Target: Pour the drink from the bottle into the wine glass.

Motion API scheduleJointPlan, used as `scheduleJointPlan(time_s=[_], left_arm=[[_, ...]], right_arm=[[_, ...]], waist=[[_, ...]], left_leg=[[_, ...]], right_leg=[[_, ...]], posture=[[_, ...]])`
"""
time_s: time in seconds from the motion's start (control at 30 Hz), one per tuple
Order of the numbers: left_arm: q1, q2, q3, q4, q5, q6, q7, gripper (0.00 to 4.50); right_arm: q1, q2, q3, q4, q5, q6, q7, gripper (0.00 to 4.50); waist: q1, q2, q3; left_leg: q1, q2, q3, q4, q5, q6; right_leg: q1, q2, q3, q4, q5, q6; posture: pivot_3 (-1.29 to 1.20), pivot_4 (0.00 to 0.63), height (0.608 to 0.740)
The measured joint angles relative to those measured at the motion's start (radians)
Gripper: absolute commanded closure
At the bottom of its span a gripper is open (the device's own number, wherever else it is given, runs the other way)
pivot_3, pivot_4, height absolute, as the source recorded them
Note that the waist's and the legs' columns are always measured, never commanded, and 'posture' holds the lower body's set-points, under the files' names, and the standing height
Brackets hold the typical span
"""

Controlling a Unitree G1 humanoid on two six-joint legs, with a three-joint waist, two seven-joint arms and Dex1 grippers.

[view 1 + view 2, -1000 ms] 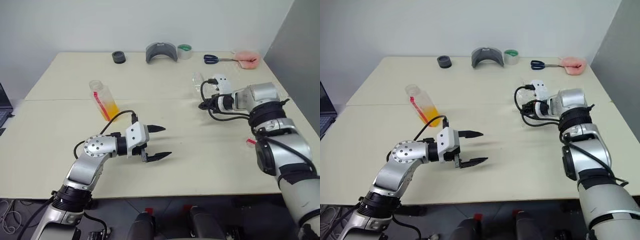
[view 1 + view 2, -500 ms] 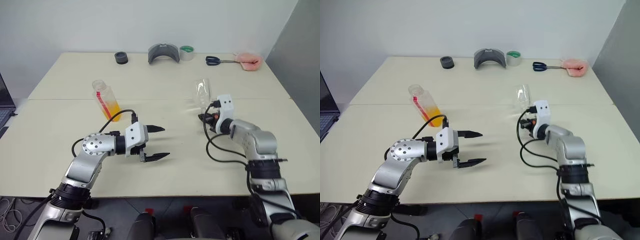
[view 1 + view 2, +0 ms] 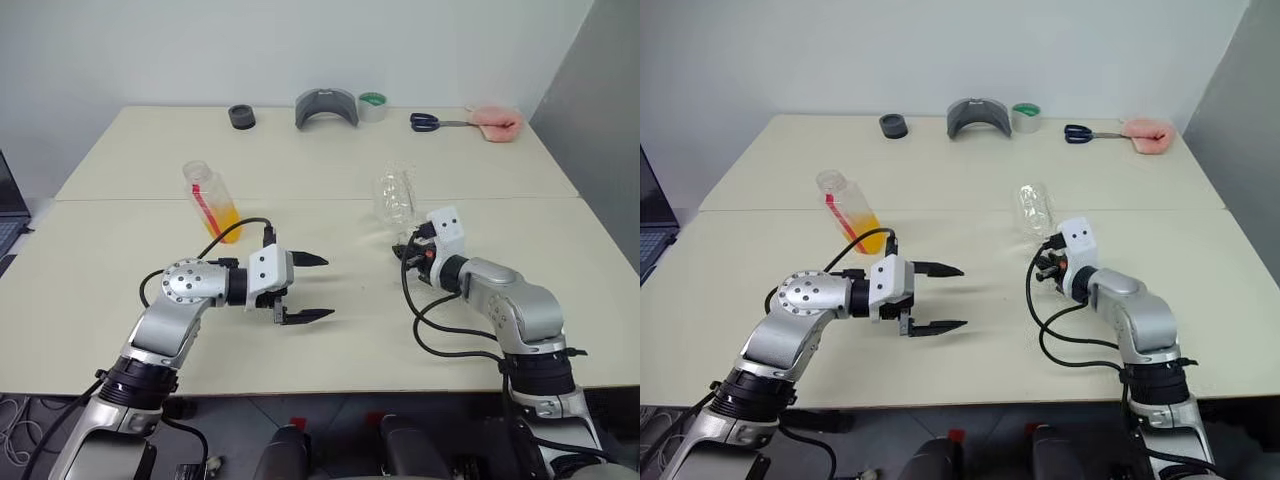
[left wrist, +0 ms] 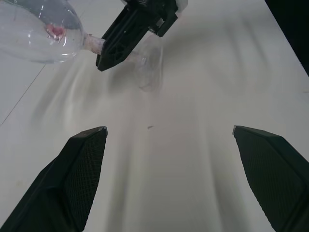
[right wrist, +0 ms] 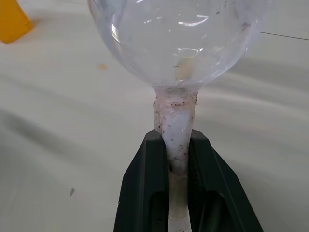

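While our right gripper (image 5: 176,159) pinches the clear stemmed wine glass (image 3: 394,195) by its stem above mid-table, our left gripper (image 3: 308,287) gapes empty; next we likely reach back-left for the orange-filled clear plastic bottle (image 3: 211,200).

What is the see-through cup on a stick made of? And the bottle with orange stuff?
The wine glass looks like clear, shiny glass or plastic; highlights glint on its bowl. The bottle seems thin clear plastic, since the drink shows through beside a red stripe.
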Motion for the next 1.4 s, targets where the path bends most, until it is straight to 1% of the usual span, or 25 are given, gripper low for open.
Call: scheduleJointPlan(time_s=[0.23, 0.43, 0.6, 0.67, 0.73, 0.8, 0.93, 1.0, 1.1, 1.2, 1.4], left_arm=[[0.000, 0.002, 0.000, 0.012, 0.001, -0.014, -0.010, 0.00], [0.000, 0.003, 0.000, 0.018, 0.002, -0.028, -0.018, 0.00], [0.000, 0.004, 0.000, 0.028, 0.005, -0.031, -0.020, 0.00], [0.000, 0.004, 0.000, 0.028, 0.005, -0.031, -0.021, 0.00], [0.000, 0.004, 0.000, 0.028, 0.005, -0.030, -0.021, 0.00], [-0.001, 0.004, 0.000, 0.028, 0.004, -0.027, -0.021, 0.00], [-0.003, 0.001, 0.000, 0.028, 0.002, -0.015, -0.021, 0.00], [-0.009, -0.004, 0.000, 0.026, -0.006, 0.014, -0.018, 0.00], [-0.030, -0.012, 0.004, 0.021, -0.023, 0.060, 0.003, 0.00], [-0.037, -0.013, 0.030, 0.018, -0.040, 0.101, 0.038, 0.00], [-0.019, 0.005, 0.079, 0.012, -0.048, 0.150, 0.095, 0.00]], right_arm=[[0.075, -0.067, 0.046, -0.070, -0.008, -0.058, 0.028, 4.33], [0.128, -0.084, 0.044, -0.121, -0.008, -0.063, 0.027, 4.33], [0.173, -0.103, 0.027, -0.165, 0.004, -0.060, 0.026, 4.33], [0.195, -0.106, 0.015, -0.181, 0.013, -0.060, 0.025, 4.33], [0.218, -0.104, 0.002, -0.193, 0.018, -0.060, 0.015, 4.33], [0.229, -0.072, -0.016, -0.193, 0.027, -0.060, -0.006, 4.34], [0.182, -0.007, -0.040, -0.158, 0.036, -0.056, -0.043, 4.34], [0.120, 0.054, -0.060, -0.097, 0.046, -0.051, -0.073, 4.34], [0.007, 0.146, -0.073, 0.033, 0.039, -0.091, -0.130, 4.34], [-0.109, 0.233, -0.065, 0.221, 0.000, -0.232, -0.181, 4.34], [-0.194, 0.345, -0.042, 0.524, -0.071, -0.542, -0.216, 4.34]], waist=[[0.009, -0.003, -0.005], [0.021, -0.008, -0.009], [0.026, -0.009, -0.010], [0.027, -0.009, -0.010], [0.027, -0.009, -0.010], [0.027, -0.009, -0.010], [0.021, -0.009, -0.009], [0.007, -0.008, -0.008], [-0.007, -0.001, -0.003], [-0.013, 0.001, -0.002], [-0.012, 0.002, -0.001]], left_leg=[[0.000, 0.000, 0.000, 0.000, 0.000, 0.001], [0.000, 0.000, -0.001, 0.000, -0.001, 0.002], [0.001, -0.001, -0.002, 0.000, -0.001, 0.002], [0.002, -0.001, -0.004, 0.000, -0.002, 0.002], [0.008, -0.001, -0.006, -0.001, -0.003, 0.004], [0.014, -0.001, -0.005, -0.001, -0.005, 0.007], [0.014, -0.001, -0.005, -0.001, -0.005, 0.007], [0.015, 0.000, -0.002, -0.001, -0.005, 0.007], [0.015, 0.001, -0.001, -0.001, -0.005, 0.007], [0.013, 0.001, -0.002, -0.003, -0.005, 0.007], [0.012, 0.000, 0.000, -0.002, -0.005, 0.006]], right_leg=[[0.001, 0.000, 0.000, -0.001, -0.001, 0.001], [0.002, 0.000, 0.000, -0.002, -0.001, 0.001], [0.003, -0.001, -0.001, -0.003, -0.002, 0.002], [0.007, -0.001, -0.002, -0.004, -0.002, 0.002], [0.014, -0.001, -0.004, -0.007, -0.003, 0.002], [0.020, -0.001, -0.003, -0.009, -0.005, 0.003], [0.019, 0.000, -0.002, -0.007, -0.006, 0.003], [0.016, 0.001, 0.000, -0.004, -0.006, 0.003], [0.014, 0.002, 0.001, 0.000, -0.006, 0.002], [0.011, 0.002, 0.001, 0.001, -0.007, 0.000], [0.010, 0.000, 0.002, 0.001, -0.007, 0.000]], posture=[[0.00, 0.150, 0.740], [0.00, 0.150, 0.740], [0.00, 0.150, 0.740], [0.00, 0.150, 0.740], [0.00, 0.150, 0.740], [0.00, 0.150, 0.740], [0.00, 0.150, 0.740], [0.00, 0.150, 0.740], [0.00, 0.150, 0.740], [0.00, 0.150, 0.740], [0.00, 0.150, 0.740]])
